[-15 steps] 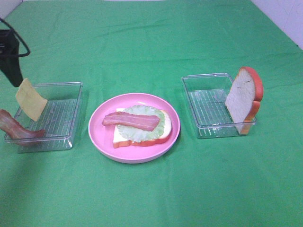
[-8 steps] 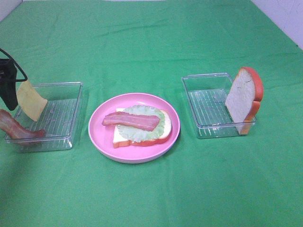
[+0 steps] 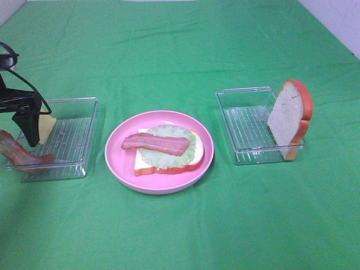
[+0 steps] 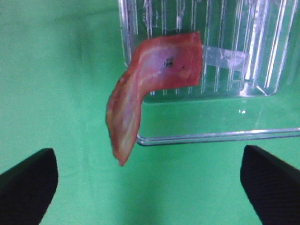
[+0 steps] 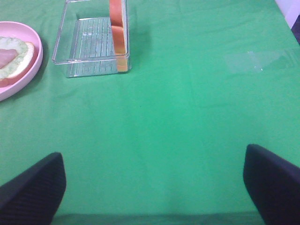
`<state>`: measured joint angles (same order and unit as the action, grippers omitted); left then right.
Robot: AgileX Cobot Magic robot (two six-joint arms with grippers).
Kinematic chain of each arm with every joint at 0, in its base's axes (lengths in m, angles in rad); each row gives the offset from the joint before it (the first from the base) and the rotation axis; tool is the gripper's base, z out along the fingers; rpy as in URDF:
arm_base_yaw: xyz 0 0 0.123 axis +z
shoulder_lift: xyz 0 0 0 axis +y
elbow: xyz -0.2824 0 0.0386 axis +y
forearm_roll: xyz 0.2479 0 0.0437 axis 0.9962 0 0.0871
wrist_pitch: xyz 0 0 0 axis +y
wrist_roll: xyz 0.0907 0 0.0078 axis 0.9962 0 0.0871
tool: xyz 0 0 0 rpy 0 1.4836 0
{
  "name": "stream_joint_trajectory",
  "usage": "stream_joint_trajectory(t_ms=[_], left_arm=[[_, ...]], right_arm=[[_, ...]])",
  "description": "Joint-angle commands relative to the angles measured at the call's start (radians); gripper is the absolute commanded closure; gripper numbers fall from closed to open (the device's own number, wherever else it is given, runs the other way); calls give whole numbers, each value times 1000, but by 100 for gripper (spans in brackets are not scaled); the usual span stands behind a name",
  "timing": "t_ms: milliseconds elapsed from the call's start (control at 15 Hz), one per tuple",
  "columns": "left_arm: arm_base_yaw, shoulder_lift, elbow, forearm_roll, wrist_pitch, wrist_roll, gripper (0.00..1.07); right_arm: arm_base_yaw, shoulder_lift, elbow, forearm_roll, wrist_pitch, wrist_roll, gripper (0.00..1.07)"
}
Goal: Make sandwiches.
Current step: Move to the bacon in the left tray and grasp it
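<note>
Sandwich (image 3: 167, 149) sat half built on the pink plate (image 3: 120, 156): bread, lettuce and one bacon strip on top. Our left fingers (image 4: 28, 185) were spread wide, grasping nothing, over another bacon strip (image 4: 150, 79) draped across the left tray (image 4: 211, 137) rim. Our right fingers (image 5: 30, 187) were also released, above the bare green surface (image 5: 164, 131). A spare bread slice (image 3: 288, 117) stood upright in the right tray (image 3: 243, 132).

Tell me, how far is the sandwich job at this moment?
Done: a bread slice, lettuce and one bacon strip lie stacked on the pink plate. In hand: nothing is gripped; the left pincer hangs open by the left tray, near the cheese and a second bacon strip. The right pincer is open. Left: cheese, maybe that bacon, then the top slice standing in the right tray.
</note>
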<state>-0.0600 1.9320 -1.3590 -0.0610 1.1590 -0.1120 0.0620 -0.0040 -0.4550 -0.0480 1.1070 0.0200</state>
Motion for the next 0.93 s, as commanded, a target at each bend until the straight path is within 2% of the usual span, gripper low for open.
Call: stream_joint_trajectory(t_ms=[67,267,333,400,467,533,600,933], left_arm=[[-4,27,8,13,-14,-13,9],[-4,43,8,13,-35,-13,9],[-4,43,8,13,-36,-13,12],[-4,43,8,13,-36,-12,17],[-4,43,8,13,-36,-10,27],[-4,43,8,17,-39,-10,41],[-4,43,8,21,-41,-10,46],[-4,43,8,11,-43,-14,45]], right_arm=[[-1,-24,3,-2,-6,-2,9],[-1,-24,3,-2,-6,-2,9],[-1,-24,3,-2,-6,-2,9],[-1,-24,3,-2,-6,-2,9],[-1,-24,3,-2,-6,-2,9],[-1,-24,3,-2,-6,-2,9],[-1,-24,3,-2,-6,-2,9],[-1,-24,3,-2,-6,-2,9]])
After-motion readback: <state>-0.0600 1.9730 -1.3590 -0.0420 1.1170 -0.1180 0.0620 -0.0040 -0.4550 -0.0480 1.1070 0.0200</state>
